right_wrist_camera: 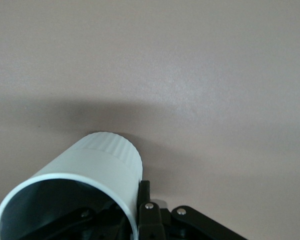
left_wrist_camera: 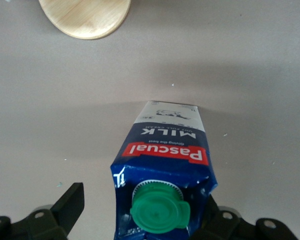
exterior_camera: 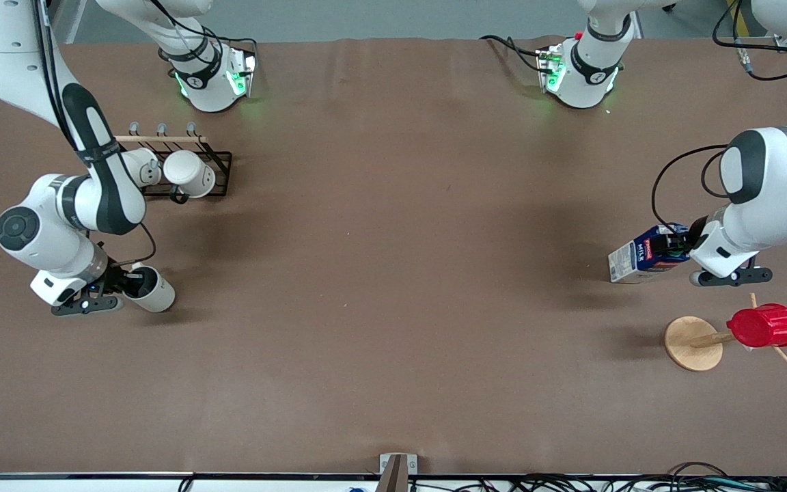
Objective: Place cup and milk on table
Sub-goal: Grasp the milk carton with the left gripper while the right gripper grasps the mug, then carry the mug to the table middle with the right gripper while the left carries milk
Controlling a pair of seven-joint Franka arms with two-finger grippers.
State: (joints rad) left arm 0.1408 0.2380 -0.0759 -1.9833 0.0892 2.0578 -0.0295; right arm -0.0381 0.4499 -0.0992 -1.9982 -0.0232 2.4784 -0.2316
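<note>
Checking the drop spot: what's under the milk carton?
Only bare table shows under the milk carton, standing between the left gripper's open fingers. The spot directly beneath it is covered.

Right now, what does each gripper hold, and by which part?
Left gripper holds nothing; it is open around the milk's capped top. Right gripper holds the cup by its rim.

- The milk (left_wrist_camera: 162, 172) stands upright on the table (left_wrist_camera: 50, 100), its green cap (left_wrist_camera: 159, 212) toward the camera.
- The left gripper (left_wrist_camera: 140, 215) is open around its capped end.
- A round wooden disc (left_wrist_camera: 85, 15) sits at 11 o'clock from the carton.
</note>
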